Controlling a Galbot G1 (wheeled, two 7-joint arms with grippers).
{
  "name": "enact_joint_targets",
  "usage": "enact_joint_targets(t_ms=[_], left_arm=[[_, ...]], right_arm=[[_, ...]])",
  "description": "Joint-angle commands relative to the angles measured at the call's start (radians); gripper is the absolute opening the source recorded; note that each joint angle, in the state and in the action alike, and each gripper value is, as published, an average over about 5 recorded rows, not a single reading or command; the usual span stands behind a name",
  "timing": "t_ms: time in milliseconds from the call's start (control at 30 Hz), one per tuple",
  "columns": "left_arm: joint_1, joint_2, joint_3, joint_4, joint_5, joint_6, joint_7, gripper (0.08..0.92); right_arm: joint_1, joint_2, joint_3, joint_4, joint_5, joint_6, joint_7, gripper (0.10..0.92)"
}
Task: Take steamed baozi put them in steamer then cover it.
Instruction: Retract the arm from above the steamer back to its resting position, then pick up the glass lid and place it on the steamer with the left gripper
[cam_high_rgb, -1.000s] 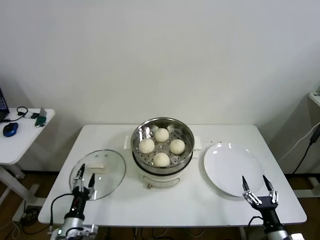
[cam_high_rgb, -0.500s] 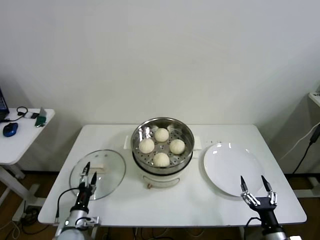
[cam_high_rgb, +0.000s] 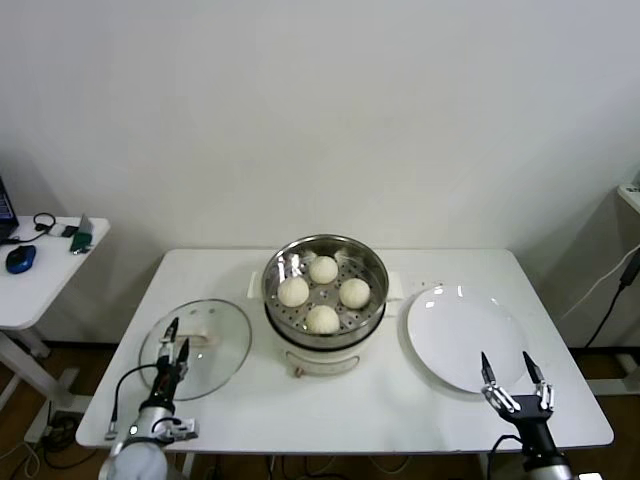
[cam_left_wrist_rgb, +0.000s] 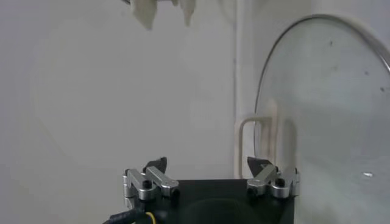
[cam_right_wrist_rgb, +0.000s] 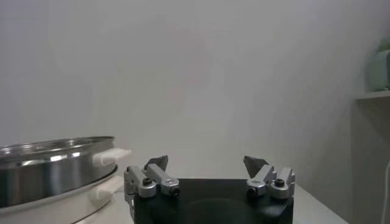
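Four steamed baozi (cam_high_rgb: 323, 293) sat inside the steamer (cam_high_rgb: 276, 268) at the middle of the table (cam_high_rgb: 380, 400). The cover (cam_high_rgb: 222, 340) lay flat to its left; the left gripper (cam_high_rgb: 173, 340) hovered by its handle, jaws spread, holding nothing. The right gripper (cam_high_rgb: 505, 373) waited open by the white plate (cam_high_rgb: 460, 330)

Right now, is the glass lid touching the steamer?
Apart. The head view shows bare table between the glass lid, lying flat, and the steamer.
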Motion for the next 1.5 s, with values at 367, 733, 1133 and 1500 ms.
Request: enact_joint_targets(t_ms=[367, 733, 1133, 1500], left_arm=[[-0.089, 0.005, 0.019, 0.082, 0.024, 0.009, 0.023, 0.823], [-0.083, -0.001, 0.012, 0.108, 0.045, 0.009, 0.026, 0.614], [-0.093, -0.006, 0.019, 0.102, 0.044, 0.01, 0.029, 0.25], [-0.058, 0.098, 0.023, -0.141, -0.145, 0.087, 0.143, 0.133]], right_arm=[[-0.005, 0.009, 0.004, 0.012, -0.007, 0.004, -0.001, 0.823], [0.007, 0.016, 0.001, 0.006, -0.019, 0.004, -0.005, 0.823], [0.018, 0.02, 0.001, 0.005, -0.031, -0.003, -0.006, 0.823], [0.032, 0.035, -0.005, -0.036, -0.099, -0.022, 0.008, 0.823]])
